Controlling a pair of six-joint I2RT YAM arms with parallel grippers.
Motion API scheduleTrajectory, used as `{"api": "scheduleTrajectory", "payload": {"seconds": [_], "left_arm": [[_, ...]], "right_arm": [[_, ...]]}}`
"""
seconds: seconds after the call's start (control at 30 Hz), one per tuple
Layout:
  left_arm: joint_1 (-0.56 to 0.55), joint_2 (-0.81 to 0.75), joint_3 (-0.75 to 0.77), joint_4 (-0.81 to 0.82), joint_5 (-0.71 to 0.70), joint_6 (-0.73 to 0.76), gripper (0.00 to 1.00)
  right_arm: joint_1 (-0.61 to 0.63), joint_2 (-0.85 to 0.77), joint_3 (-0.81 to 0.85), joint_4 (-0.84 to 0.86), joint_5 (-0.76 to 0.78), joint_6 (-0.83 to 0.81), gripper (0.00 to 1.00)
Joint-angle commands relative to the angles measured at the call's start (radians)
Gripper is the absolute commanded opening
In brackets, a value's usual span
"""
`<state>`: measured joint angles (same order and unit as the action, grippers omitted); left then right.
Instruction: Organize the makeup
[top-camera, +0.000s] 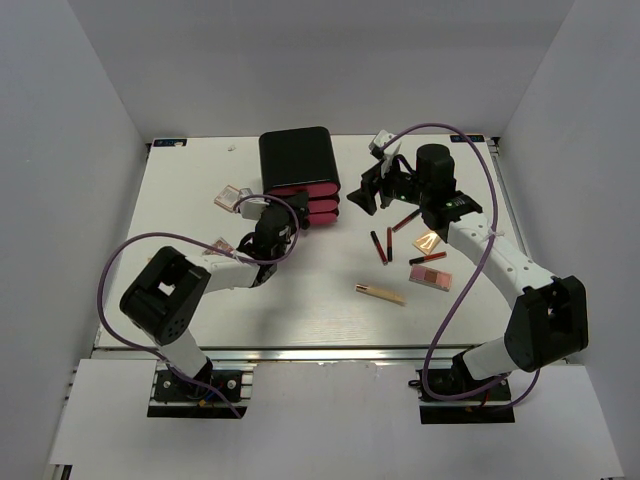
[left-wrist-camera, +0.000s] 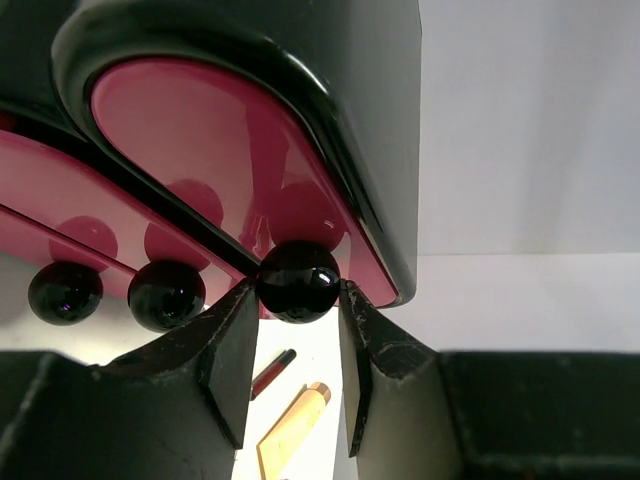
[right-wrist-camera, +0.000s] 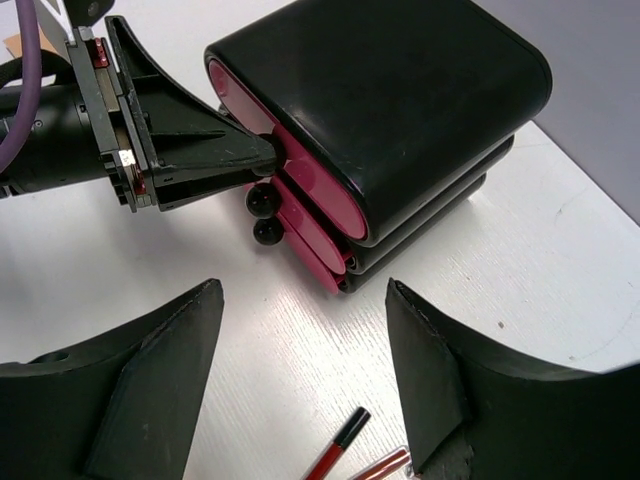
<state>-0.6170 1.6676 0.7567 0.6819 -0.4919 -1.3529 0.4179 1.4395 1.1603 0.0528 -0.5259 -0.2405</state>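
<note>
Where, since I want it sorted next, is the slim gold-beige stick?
In the top view the slim gold-beige stick lies right of centre toward the near edge, just left of the pink palette.

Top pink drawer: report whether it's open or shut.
Shut: the top drawer's front sits flush in the black box, left gripper clasping its knob.

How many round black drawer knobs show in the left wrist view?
3: the right knob between the left gripper's fingertips, the middle knob just left of it, the left knob nearest the frame's left edge. None appears hidden.
</note>
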Motion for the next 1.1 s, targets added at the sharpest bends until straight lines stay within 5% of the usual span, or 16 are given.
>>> {"api": "scheduleTrajectory", "payload": {"seconds": [0.0, 0.43, 1.07], "left_arm": [[0.017, 0.006, 0.024, 0.024, -0.013, 0.003, 0.42], [0.011, -0.042, -0.065, 0.084, 0.070, 0.009, 0.14], [-0.141, -0.189, -0.146, -0.102, 0.023, -0.127, 0.12]], "right_arm": [[-0.007, -0.034, -0.005, 0.018, 0.003, -0.014, 0.72], [-0.014, -0.031, -0.010, 0.015, 0.000, -0.016, 0.72], [-0.016, -0.027, -0.036, 0.032, -0.009, -0.008, 0.72]]}}
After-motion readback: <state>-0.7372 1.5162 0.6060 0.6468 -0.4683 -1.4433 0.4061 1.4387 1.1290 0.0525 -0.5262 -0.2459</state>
